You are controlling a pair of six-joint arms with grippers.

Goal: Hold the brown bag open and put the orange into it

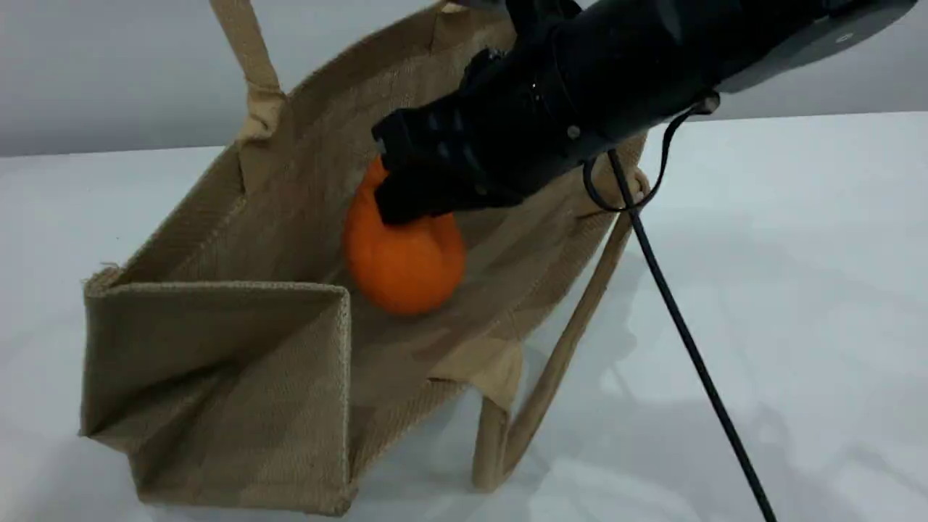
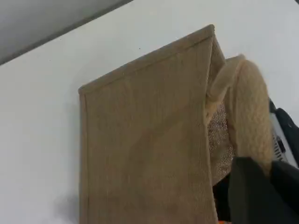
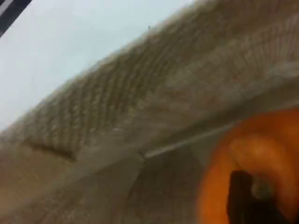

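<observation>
**Orange inside the jute bag, right end effector on top of it**

The orange sits inside the brown bag, low on the bag's inner wall near the middle of the opening. In the right wrist view the fruit fills the 4 o'clock corner, its pale knobby neck just beside the dark fingertip of the right end effector. From the scene view the right end effector presses against the orange's upper side at about 12 o'clock of the fruit, reaching into the bag from 1 o'clock. Whether its fingers are clenched on the fruit or slightly parted cannot be told; they are in contact with it.

The bag lies tipped on the white worktop, its mouth facing up toward the camera in the scene view and its folded side panel toward 8 o'clock. One beige handle rises at 11 o'clock, out of the top of the view. The other handle hangs down onto the worktop at 5 o'clock of the orange.

In the left wrist view the padded handle runs into the left end effector, which is clenched on it at 5 o'clock. A black cable trails from the right arm toward 5 o'clock.
</observation>
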